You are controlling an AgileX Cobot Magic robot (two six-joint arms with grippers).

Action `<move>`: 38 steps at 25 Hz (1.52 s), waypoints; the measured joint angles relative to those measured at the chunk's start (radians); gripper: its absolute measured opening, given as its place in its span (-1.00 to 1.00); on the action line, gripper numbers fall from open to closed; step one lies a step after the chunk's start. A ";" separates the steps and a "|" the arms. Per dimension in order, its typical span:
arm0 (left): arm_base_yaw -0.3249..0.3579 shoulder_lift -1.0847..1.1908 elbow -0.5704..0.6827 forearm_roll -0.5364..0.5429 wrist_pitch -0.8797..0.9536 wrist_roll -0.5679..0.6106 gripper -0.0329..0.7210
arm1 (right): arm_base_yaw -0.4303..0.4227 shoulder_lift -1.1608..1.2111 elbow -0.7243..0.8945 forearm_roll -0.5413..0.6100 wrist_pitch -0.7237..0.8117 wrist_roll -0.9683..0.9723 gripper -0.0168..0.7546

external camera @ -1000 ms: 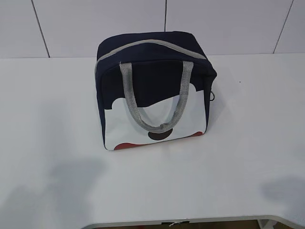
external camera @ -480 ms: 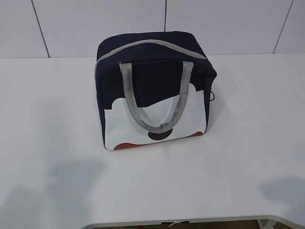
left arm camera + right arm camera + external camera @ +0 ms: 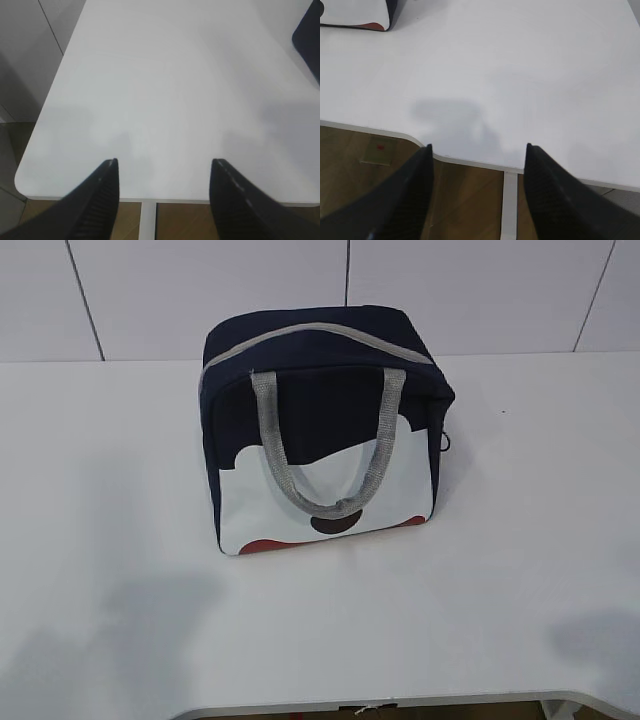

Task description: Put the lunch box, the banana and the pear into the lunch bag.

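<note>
While lunch bag (image 3: 325,430) stands upright mid-table (image 3: 520,540), zipped | left gripper (image 3: 164,167) jaws apart, empty, over near edge | right gripper (image 3: 477,152) jaws apart, empty, over near edge

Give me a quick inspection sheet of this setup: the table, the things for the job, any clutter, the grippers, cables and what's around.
Surface: white table, bare apart from the bag; faint arm shadows near the front edge.
Job's things: navy lunch bag upright at the middle back, grey zipper appears shut, grey handle hanging down the front panel. Lunch box, banana, pear: nothing seen.
Clutter: nothing seen.
Grippers: left gripper open, empty, over the table's near left edge; right gripper open, empty, over the near right edge. Neither shows in the exterior view.
Cables: nothing seen.
Surroundings: pale panelled wall behind; wood-coloured floor below the table edge.
</note>
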 joint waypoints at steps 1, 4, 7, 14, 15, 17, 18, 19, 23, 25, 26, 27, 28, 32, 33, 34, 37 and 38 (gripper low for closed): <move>0.000 0.000 0.000 0.000 0.000 0.000 0.18 | 0.000 0.000 0.000 0.000 0.000 0.000 0.28; 0.000 0.000 0.000 0.000 0.000 0.000 0.18 | 0.000 0.000 0.000 0.000 0.000 0.000 0.28; 0.000 0.000 0.000 0.000 0.000 0.000 0.18 | 0.000 0.000 0.000 0.000 0.000 0.000 0.28; 0.000 0.000 0.000 0.000 0.000 0.000 0.18 | 0.000 0.000 0.000 0.000 0.000 0.000 0.28; 0.000 0.000 0.000 0.000 0.000 0.000 0.18 | 0.000 0.000 0.000 0.000 0.000 0.000 0.28; 0.000 0.000 0.000 0.000 0.000 0.000 0.18 | 0.000 0.000 0.000 0.000 0.000 0.000 0.28; 0.000 0.000 0.000 0.000 0.000 0.000 0.18 | 0.000 0.000 0.000 0.000 0.000 0.000 0.28; 0.000 0.000 0.000 0.000 0.000 0.000 0.18 | 0.000 0.000 0.000 0.000 0.000 0.000 0.28; 0.000 0.000 0.000 0.000 0.000 0.000 0.18 | 0.000 0.000 0.000 0.000 0.000 0.000 0.28; 0.000 0.000 0.000 0.000 0.000 0.000 0.18 | 0.000 0.000 0.000 0.000 0.000 0.000 0.28; 0.000 0.000 0.000 0.000 0.000 0.000 0.18 | 0.000 0.000 0.000 0.000 0.000 0.000 0.28; 0.000 0.000 0.000 0.000 0.000 0.000 0.18 | 0.000 0.000 0.000 0.000 0.000 0.000 0.28; 0.000 0.000 0.000 0.000 0.000 0.000 0.18 | 0.000 0.000 0.000 0.000 0.000 0.000 0.28; 0.000 0.000 0.000 0.000 0.000 0.000 0.18 | 0.000 0.000 0.000 0.000 0.000 0.000 0.28; 0.000 0.000 0.000 0.000 0.000 0.000 0.18 | 0.000 0.000 0.000 0.000 0.000 0.000 0.28; 0.000 0.000 0.000 0.000 0.000 0.000 0.18 | 0.000 0.000 0.000 0.000 0.000 0.000 0.28; 0.000 0.000 0.000 0.000 0.000 0.000 0.18 | 0.000 0.000 0.000 0.000 0.000 0.000 0.28; 0.000 0.000 0.000 0.000 0.000 0.000 0.18 | 0.000 0.000 0.000 0.000 0.000 0.000 0.28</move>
